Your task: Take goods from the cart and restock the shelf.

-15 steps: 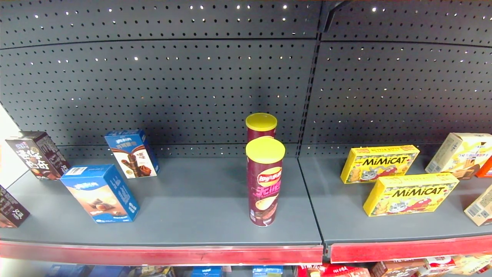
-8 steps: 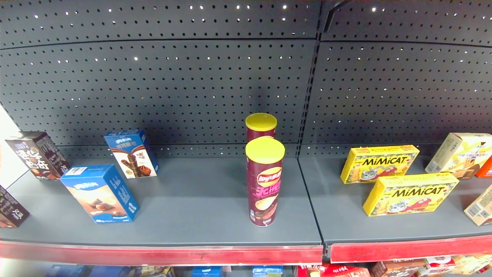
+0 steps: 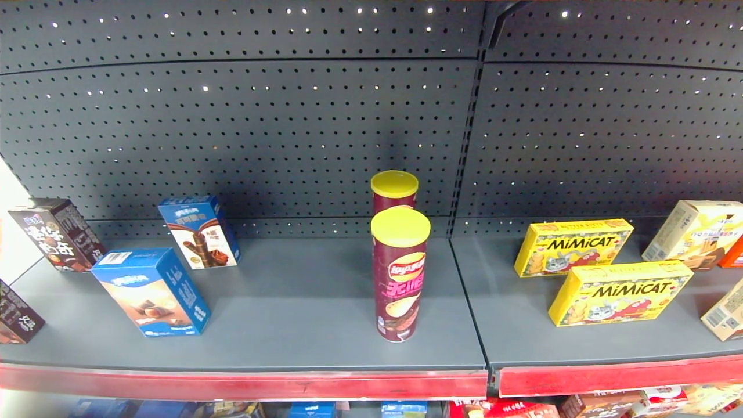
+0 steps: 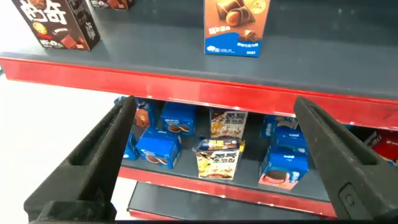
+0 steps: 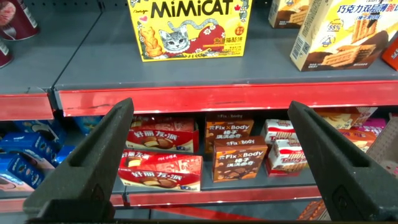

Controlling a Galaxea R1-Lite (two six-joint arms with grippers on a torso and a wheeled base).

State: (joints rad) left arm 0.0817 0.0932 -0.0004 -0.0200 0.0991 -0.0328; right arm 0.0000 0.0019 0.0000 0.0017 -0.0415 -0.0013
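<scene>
Nothing on the shelf has moved since the earlier frames. Both grippers have their fingers spread wide and hold nothing: the left gripper (image 4: 214,106) faces a blue box (image 4: 236,28), and the right gripper (image 5: 211,107) faces red and brown boxes. In the head view two cans (image 3: 399,273) stand at frame centre on the shelf (image 3: 290,302), one behind the other, well apart from the boxes at left and right.

Print on packs, none read off here.
Bold lettering on front yellow box (image 3: 620,292) and rear yellow box (image 3: 573,247); logo on front can (image 3: 400,278); characters on blue box (image 3: 152,292); all on shelf (image 3: 290,316).
</scene>
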